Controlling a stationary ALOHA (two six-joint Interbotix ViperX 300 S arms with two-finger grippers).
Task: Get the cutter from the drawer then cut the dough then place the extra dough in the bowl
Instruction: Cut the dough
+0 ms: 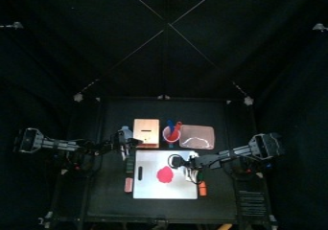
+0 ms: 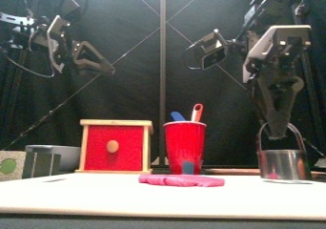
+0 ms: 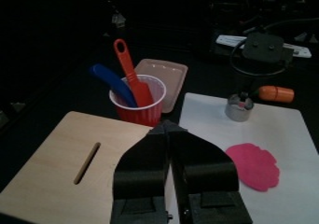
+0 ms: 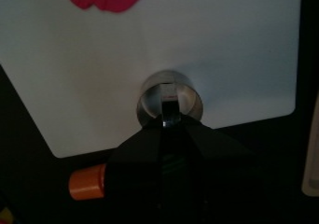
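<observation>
Cutter out, dough uncut.
The right hand [image 2: 280, 130] grips the cutter [image 2: 283, 164] by its handle, probably to shift it from the board's [image 1: 148, 181] right side onto the dough [image 2: 180, 180]; the left hand [image 3: 171, 134] hangs closed, empty.

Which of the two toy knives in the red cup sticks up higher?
The red toy knife; its end rises above the blue toy knife beside it in the red cup.

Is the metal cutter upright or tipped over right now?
Upright: the cutter stands on the white board, wire handle up in the right gripper.
</observation>
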